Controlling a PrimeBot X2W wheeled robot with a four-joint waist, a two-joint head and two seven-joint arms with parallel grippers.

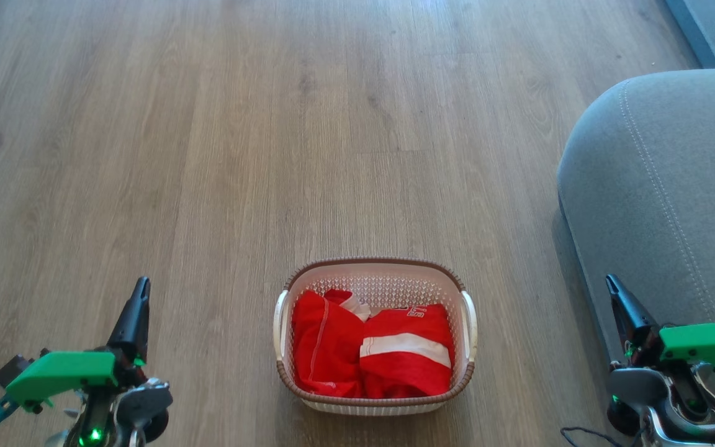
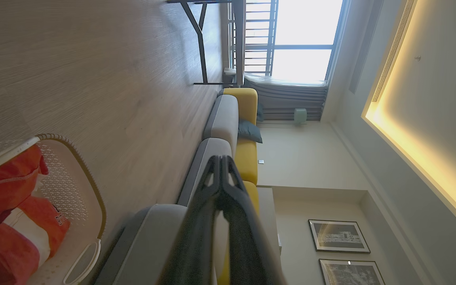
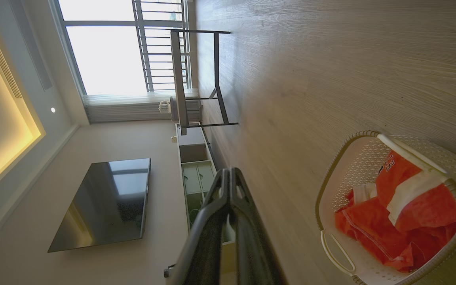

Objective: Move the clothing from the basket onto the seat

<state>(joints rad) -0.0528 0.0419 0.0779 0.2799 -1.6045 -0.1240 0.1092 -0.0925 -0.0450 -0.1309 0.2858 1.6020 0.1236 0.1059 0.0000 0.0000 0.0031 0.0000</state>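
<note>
The red clothing [image 1: 370, 351] lies crumpled inside the basket [image 1: 376, 267], which stands on the wooden floor [image 1: 208, 124] in front of the robot, between its two arms. One garment shows a broad white stripe. The other, beside it toward the robot's left, has thin white piping. The grey seat [image 1: 661, 186] sits to the right of the basket, apart from it. The left gripper [image 1: 142, 284] hovers at the lower left, fingers pressed together, holding nothing. The right gripper [image 1: 610, 282] is likewise pressed together and empty, its tip near the seat's edge.
</note>
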